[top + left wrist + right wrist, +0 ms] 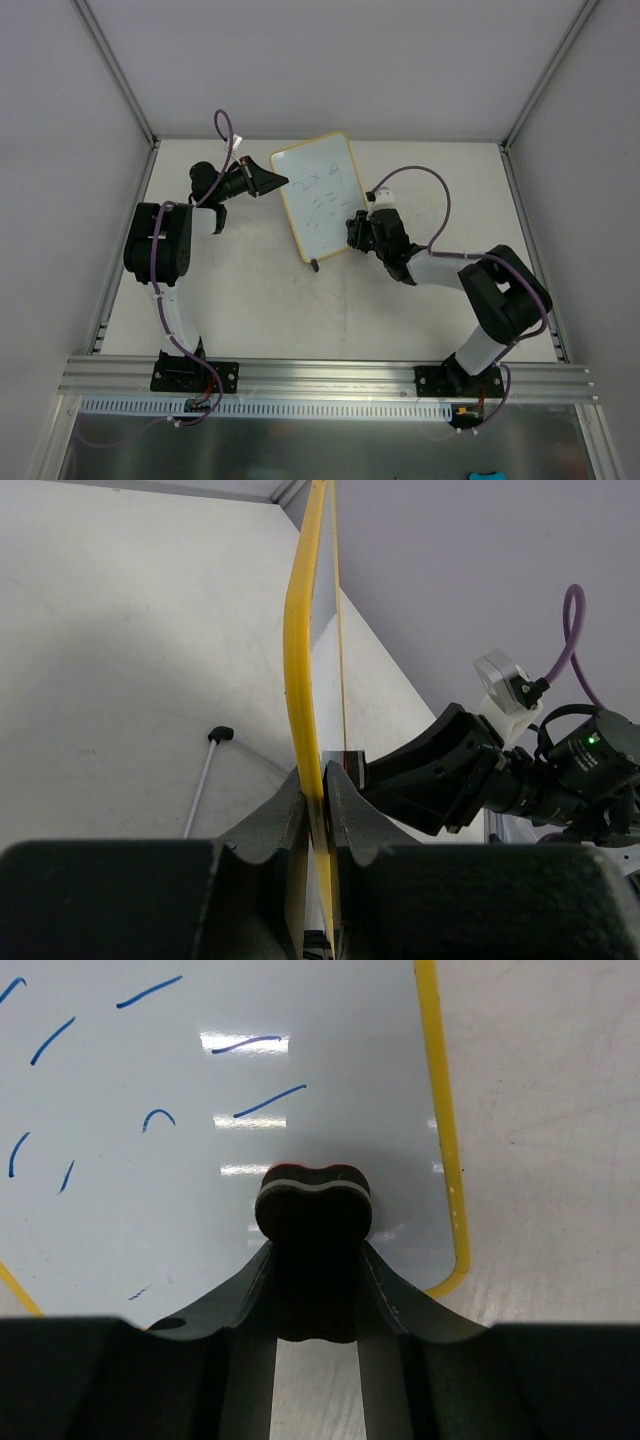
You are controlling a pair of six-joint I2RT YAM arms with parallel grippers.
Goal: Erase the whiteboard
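The whiteboard (318,195), yellow-framed with blue writing, stands tilted at the table's middle back. My left gripper (278,183) is shut on its left edge. In the left wrist view the yellow frame (300,630) runs edge-on between my left gripper's (322,785) pinched jaws. My right gripper (356,228) is shut on the black eraser (315,1225), pressed against the board's lower right part. In the right wrist view the whiteboard (200,1080) shows several blue strokes up and left of my right gripper (315,1260). The board's yellow corner (452,1260) lies just right of the eraser.
A thin white rod with a black tip (208,770) props the board from behind; its black end (316,265) sits at the board's near corner. White walls and metal posts (120,75) enclose the table. A metal rail (330,375) runs along the near edge.
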